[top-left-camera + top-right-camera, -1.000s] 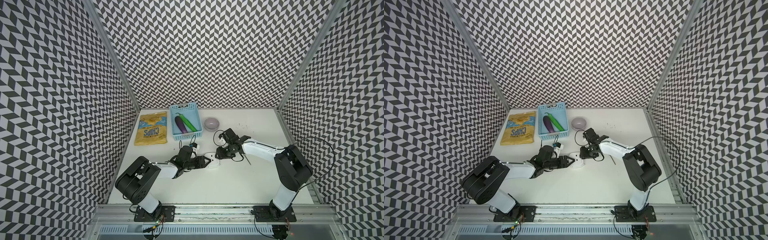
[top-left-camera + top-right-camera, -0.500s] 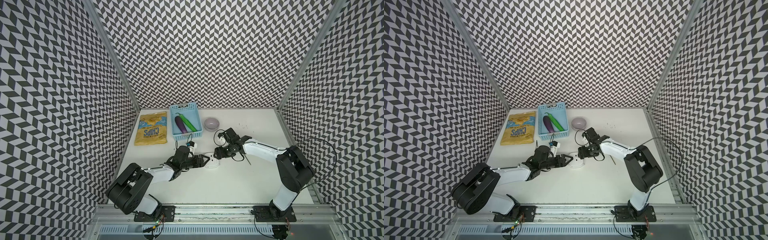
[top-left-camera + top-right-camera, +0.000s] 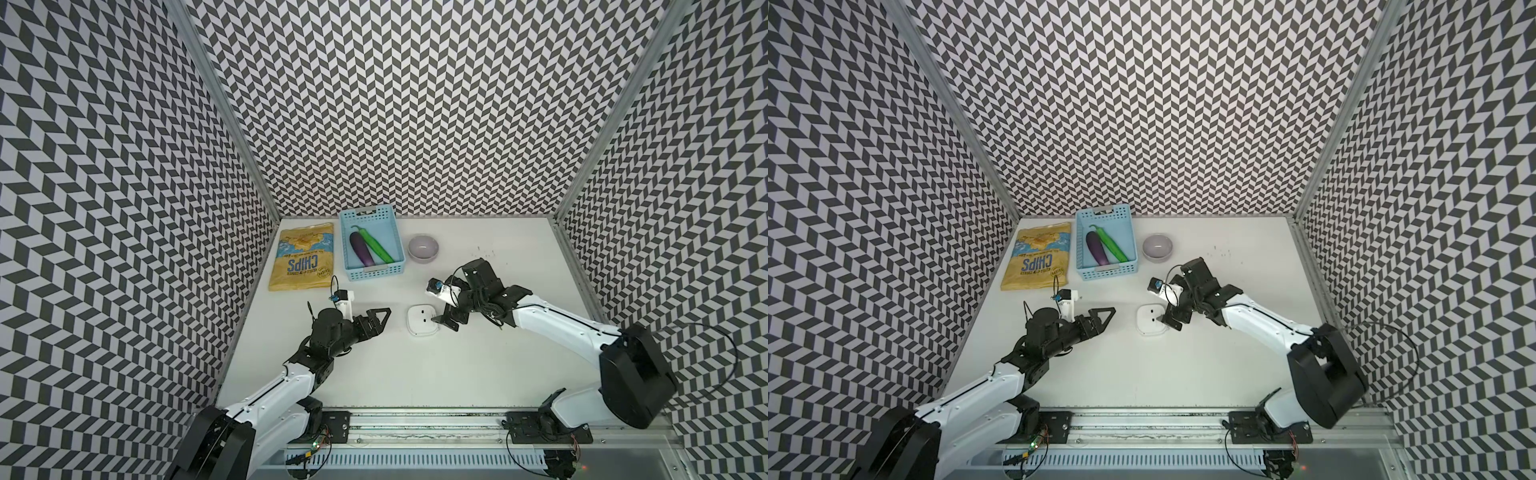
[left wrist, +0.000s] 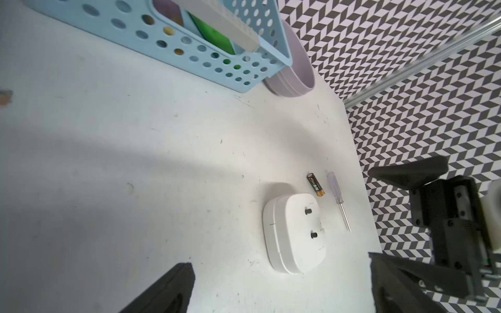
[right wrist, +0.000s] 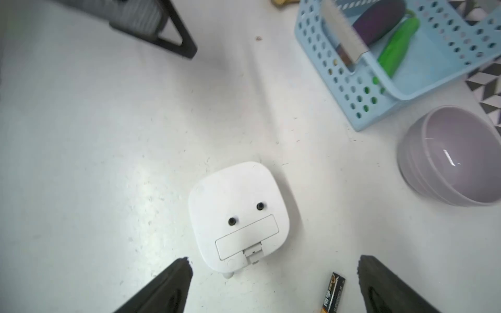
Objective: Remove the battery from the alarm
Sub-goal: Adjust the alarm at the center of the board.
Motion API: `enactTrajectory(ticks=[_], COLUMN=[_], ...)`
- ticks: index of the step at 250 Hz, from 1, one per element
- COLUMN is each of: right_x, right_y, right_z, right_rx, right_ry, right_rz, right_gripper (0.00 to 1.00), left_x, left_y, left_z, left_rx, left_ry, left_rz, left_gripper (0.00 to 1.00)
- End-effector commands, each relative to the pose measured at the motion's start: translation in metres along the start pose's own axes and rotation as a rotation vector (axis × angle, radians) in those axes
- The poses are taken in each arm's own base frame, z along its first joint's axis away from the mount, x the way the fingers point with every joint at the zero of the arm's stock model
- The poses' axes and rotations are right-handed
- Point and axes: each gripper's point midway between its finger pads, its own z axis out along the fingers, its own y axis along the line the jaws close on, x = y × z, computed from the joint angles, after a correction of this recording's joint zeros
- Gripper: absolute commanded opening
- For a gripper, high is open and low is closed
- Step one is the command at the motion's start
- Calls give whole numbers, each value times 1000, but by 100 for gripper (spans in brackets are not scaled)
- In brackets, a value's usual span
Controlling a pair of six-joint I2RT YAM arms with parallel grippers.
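Alarm [image 3: 422,319] lies back-up on tabletop [image 3: 415,374], between the arms. Battery [image 4: 315,185] lies loose on tabletop, between alarm and screwdriver [image 4: 337,199]. Left jaws wide open, empty, near alarm. Right jaws wide open, empty, at alarm's edge.

White scuffed tabletop [image 3: 415,365], yellow chips bag [image 3: 302,257] lying flat at far left, light-blue perforated plastic basket [image 3: 374,272] beside it, round lilac bowl [image 3: 423,259] next along, small white rounded-square plastic alarm clock [image 3: 421,320] face down mid-table, small dark gold-ended battery [image 4: 315,184] just beside the clock, clear-handled metal screwdriver [image 4: 337,197] alongside the battery.
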Motion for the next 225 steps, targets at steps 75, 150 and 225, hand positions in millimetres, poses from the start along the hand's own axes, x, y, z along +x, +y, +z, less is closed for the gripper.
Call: enactTrajectory(ticks=[75, 150, 225], right_x=[6, 20, 18], right_y=[16, 30, 31], right_z=[43, 63, 64], right_rx=[-219, -270, -229], right_ry=[8, 47, 32], right_rz=[-196, -169, -178], right_gripper=[100, 100, 100], left_x=[4, 6, 9], left_y=[10, 11, -4], left_z=[-5, -2, 4], left_rx=[-15, -12, 77], left_ry=[2, 19, 58], left_rz=[-16, -16, -1], left_gripper=[100, 100, 100])
